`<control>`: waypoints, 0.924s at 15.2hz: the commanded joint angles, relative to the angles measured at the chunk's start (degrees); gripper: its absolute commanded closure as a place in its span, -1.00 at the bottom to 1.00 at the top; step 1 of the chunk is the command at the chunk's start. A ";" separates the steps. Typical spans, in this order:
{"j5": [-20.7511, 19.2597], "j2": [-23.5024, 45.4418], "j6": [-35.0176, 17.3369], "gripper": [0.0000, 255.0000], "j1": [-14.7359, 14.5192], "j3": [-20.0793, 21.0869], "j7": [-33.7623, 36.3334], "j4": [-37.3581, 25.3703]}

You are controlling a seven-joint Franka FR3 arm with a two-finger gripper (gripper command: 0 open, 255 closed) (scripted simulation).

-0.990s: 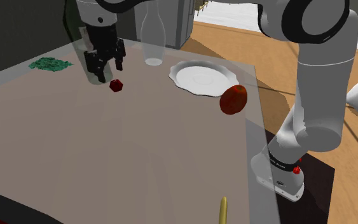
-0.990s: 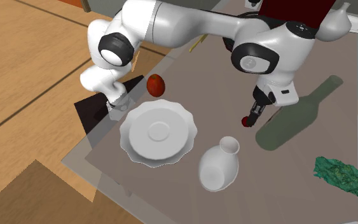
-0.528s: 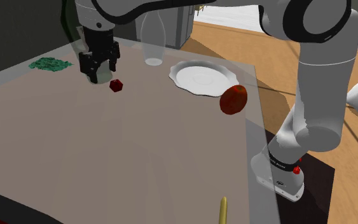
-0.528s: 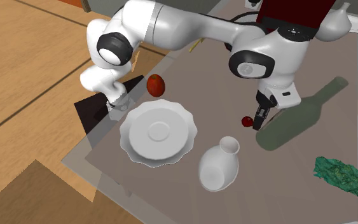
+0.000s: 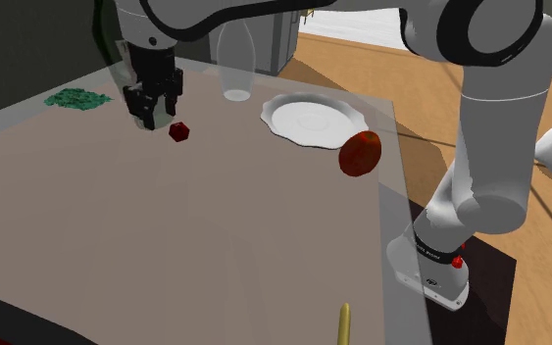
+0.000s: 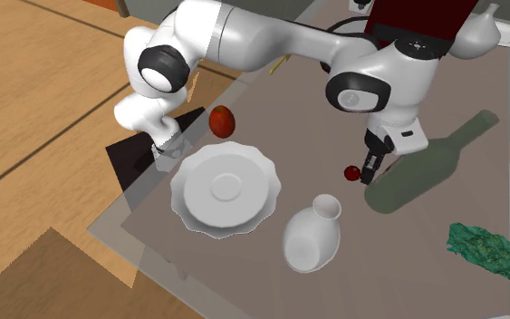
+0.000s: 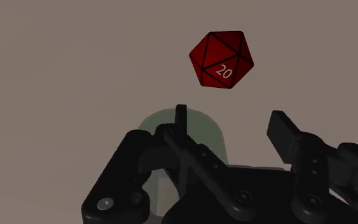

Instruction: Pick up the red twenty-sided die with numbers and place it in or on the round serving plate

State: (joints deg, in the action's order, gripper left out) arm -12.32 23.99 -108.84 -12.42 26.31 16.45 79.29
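The red twenty-sided die point(image 5: 177, 130) point(image 6: 352, 172) rests on the grey tabletop, its "20" face showing in the wrist view point(image 7: 221, 59). My black gripper point(image 5: 147, 120) point(image 6: 368, 177) point(image 7: 230, 114) is down at the table just beside the die, on the shoulder view's left of it. Its fingers stand apart and open. The die lies just beyond the fingertips, not between them, and nothing is held. The round white serving plate point(image 5: 283, 125) point(image 6: 189, 208) with a scalloped rim sits further along the table, toward the stand.
A translucent green bottle point(image 6: 425, 163) lies right behind the gripper. A pale vase point(image 5: 234, 59) point(image 6: 313, 237) stands between die and plate. A red round fruit point(image 5: 360, 153) point(image 6: 222, 120) sits by the plate, a green cloth point(image 5: 77, 98) point(image 6: 485, 252) at the far corner.
The gripper has come down to the table and shifted a little to the shoulder view's left of the die; its fingers have drawn somewhat closer together. The die has not moved.
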 commanded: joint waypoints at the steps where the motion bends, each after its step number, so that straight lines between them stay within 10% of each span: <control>1: -0.01 2.63 5.21 1.00 -0.14 -0.29 -0.13 0.67; 9: -1.98 6.29 6.27 1.00 -2.81 -0.58 0.06 -10.29; 10: -1.98 6.29 6.28 -1.00 -2.81 -0.57 0.06 -10.29; 14: 0.82 0.79 12.06 -1.00 -0.42 0.23 -1.42 -4.59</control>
State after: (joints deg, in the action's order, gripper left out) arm -12.41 26.65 -98.16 -13.74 26.32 15.60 72.70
